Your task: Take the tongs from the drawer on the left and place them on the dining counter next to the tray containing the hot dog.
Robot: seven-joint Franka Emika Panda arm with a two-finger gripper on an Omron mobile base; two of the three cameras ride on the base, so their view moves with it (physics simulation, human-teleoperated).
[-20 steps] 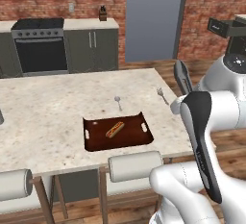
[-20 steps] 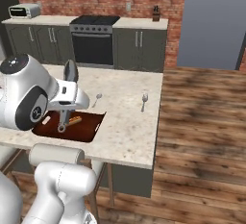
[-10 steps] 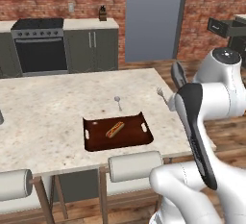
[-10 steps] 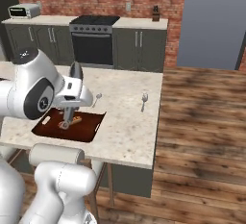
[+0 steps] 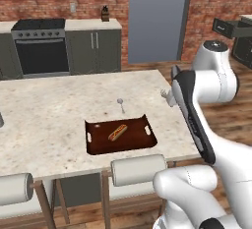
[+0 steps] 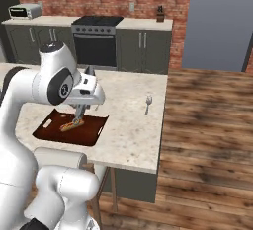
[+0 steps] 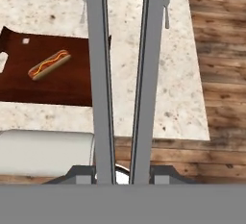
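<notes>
My gripper is shut on the tongs, whose two long grey arms run up the middle of the hand view. In the right base view the gripper hangs over the dining counter with the tongs pointing down in front of the middle of the dark brown tray. The hot dog lies in the tray, left of the tongs. From the left base view, the tray with the hot dog sits near the counter's front edge. A dark drawer stands pulled out at the far right.
A small spoon lies behind the tray and a fork lies near the counter's right edge. Round cushioned stools line the front edge. Beyond the counter's end is wooden floor. A stove and dark cabinets stand at the back wall.
The arm has swung further over the counter, and the hand has carried the tongs a little forward. The grip has stayed the same.
</notes>
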